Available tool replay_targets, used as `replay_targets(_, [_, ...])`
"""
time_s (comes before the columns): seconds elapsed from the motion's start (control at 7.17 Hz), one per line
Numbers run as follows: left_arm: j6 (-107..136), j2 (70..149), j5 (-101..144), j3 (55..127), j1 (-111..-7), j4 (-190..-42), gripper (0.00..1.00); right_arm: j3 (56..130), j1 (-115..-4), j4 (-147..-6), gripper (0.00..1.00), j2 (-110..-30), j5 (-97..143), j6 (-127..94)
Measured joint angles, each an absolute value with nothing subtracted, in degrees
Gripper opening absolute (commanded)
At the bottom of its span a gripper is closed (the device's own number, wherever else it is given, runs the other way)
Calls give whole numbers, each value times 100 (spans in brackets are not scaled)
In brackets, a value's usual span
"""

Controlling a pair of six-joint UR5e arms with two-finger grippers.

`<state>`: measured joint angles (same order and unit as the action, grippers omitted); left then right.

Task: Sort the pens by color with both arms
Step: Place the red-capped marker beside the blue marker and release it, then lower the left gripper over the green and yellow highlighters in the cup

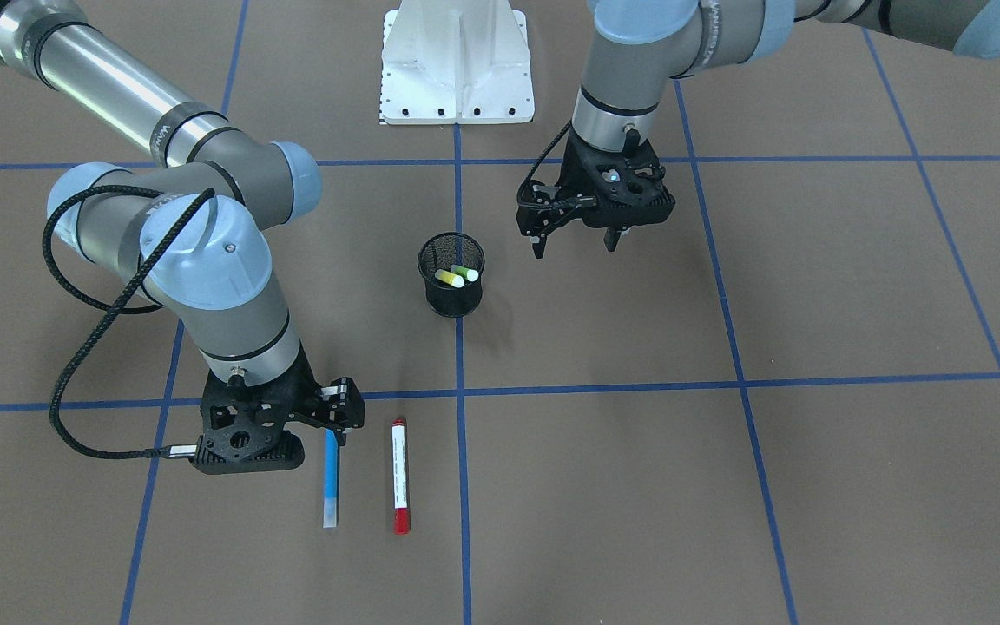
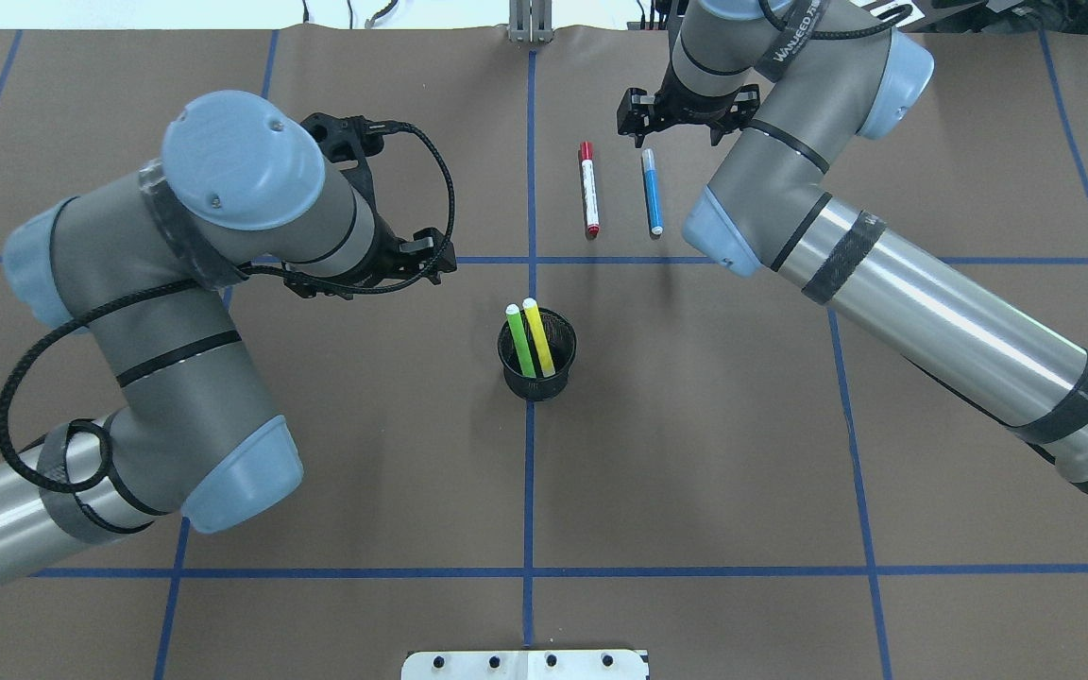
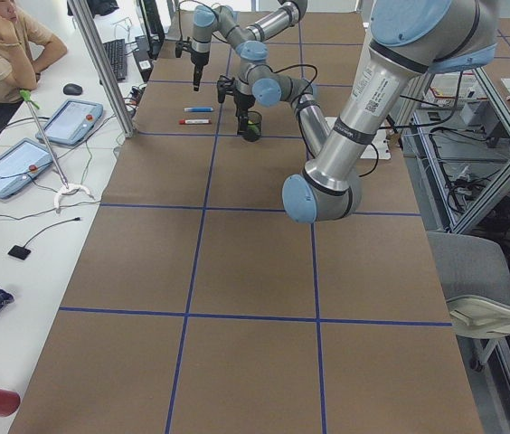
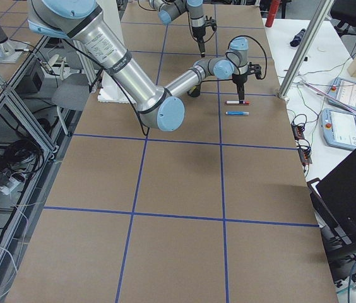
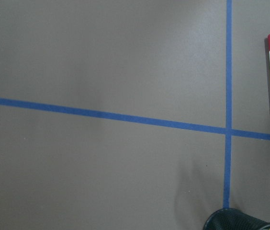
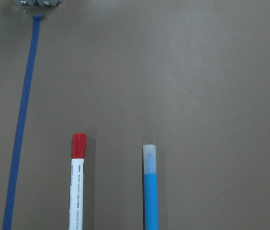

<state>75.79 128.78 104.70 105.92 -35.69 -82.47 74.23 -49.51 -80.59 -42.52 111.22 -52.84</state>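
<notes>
Blue pen (image 1: 331, 477) lies flat beneath the right gripper (image 1: 342, 430) (the nearer one), long axis parallel to the red-capped pen (image 1: 399, 476) beside it; that claw is spread. Left gripper (image 1: 575, 245), near the cup (image 1: 452, 304), stands spread, empty.

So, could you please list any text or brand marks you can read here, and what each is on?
"WANJEED": on the right arm near its wrist, overhead view; the marks after it are blurred.
Print on the red-capped pen, along its white barrel: too small to read.
Lettering on the left arm, along its tube, left side view: blurred, unreadable.
</notes>
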Motion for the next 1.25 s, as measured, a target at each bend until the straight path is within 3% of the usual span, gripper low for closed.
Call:
replay_targets(0.42, [7690,13861,11100,9670,-3465,-7137,99,7557,-5006,-8075,99,-4378,11200,-5232])
replay_targets(0.98, [7740,14085,11824,8990,-3669,-7809,99,7644,-5005,-8061,99,-4491,11182,-5229])
replay_targets(1.12, [7733,14085,11885,8846,-3694,-8193,94,7646,-5002,-8053,99,-4502,11173,-5230])
replay_targets(1.25, [7726,14083,11896,8741,-3694,-8508,79,7646,-5002,-8046,99,-4506,11166,-5229])
